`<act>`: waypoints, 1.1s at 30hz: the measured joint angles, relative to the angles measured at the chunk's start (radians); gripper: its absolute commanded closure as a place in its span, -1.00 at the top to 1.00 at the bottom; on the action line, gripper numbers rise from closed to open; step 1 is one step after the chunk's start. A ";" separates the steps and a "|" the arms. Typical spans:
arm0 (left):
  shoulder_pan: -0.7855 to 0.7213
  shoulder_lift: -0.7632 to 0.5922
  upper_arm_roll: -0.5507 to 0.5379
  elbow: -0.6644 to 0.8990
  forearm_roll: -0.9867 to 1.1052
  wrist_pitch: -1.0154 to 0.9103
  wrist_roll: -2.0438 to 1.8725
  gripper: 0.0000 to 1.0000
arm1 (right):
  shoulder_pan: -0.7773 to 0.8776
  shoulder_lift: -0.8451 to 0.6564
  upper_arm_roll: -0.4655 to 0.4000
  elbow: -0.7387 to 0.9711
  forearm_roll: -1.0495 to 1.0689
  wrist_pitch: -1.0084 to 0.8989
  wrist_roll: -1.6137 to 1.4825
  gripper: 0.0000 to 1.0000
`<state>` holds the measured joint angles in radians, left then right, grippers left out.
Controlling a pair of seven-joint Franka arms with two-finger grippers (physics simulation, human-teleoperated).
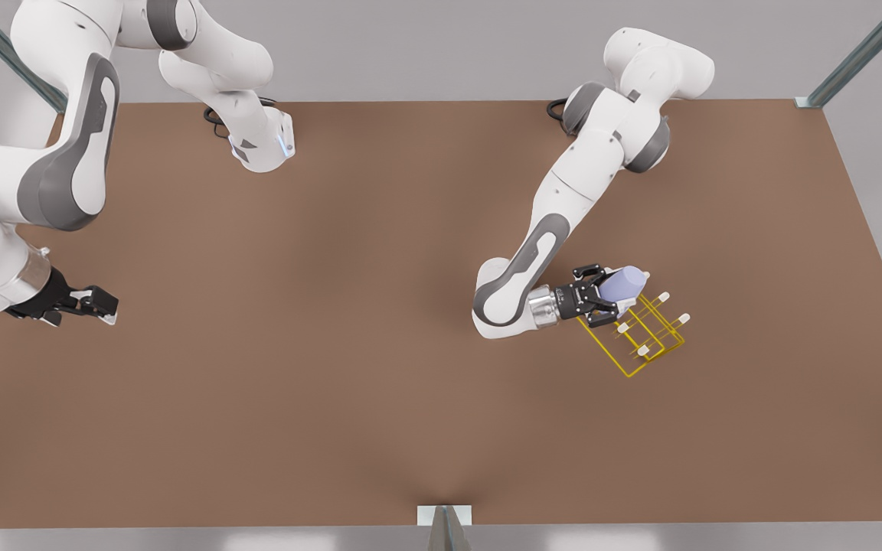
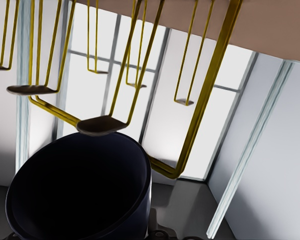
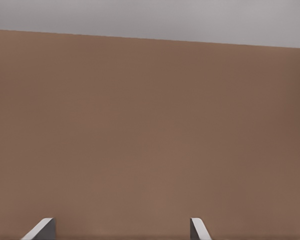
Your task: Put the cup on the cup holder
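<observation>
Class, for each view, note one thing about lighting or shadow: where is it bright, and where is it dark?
Front view: soft, even light on the table, with a faint shadow under the left pincer holding the cup. Left wrist view: the cup's inside is near black, and the cup holder stands against a bright backdrop. Right wrist view: evenly lit tabletop.

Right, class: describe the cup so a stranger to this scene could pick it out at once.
Start at the brown table and go to the yellow wire cup holder on the front view's right. The left gripper is shut on the cup, tipped on its side over the holder's white-tipped pegs. It is the one smooth lavender-blue thing among thin yellow wires.
</observation>
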<state>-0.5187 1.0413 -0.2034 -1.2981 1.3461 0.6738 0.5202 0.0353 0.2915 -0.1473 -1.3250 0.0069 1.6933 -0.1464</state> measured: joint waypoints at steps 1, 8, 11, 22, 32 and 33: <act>0.000 0.002 0.000 0.000 0.000 0.000 -0.003 0.46 | 0.001 0.000 0.000 0.000 0.000 0.000 0.000 1.00; -0.001 0.009 0.001 0.000 -0.001 0.007 -0.019 1.00 | 0.004 0.000 0.001 0.001 0.000 -0.001 0.000 1.00; -0.005 -0.006 -0.002 -0.001 -0.002 0.008 -0.023 1.00 | 0.003 0.000 0.002 0.001 0.000 -0.001 0.001 1.00; 0.281 -0.309 -0.106 0.491 -0.681 0.305 -0.166 1.00 | 0.004 0.005 0.002 0.000 0.000 0.000 0.001 1.00; 0.427 -0.807 0.042 -0.073 -1.246 0.874 -0.462 1.00 | 0.004 0.007 0.002 0.001 0.000 0.000 0.001 1.00; 0.445 -0.801 0.040 -0.069 -1.256 0.906 -0.488 1.00 | 0.004 0.007 0.002 0.001 0.000 0.000 0.001 1.00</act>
<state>-0.0733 0.2405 -0.1639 -1.3676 0.0899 1.5797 0.0317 0.0397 0.2988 -0.1454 -1.3245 0.0070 1.6930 -0.1452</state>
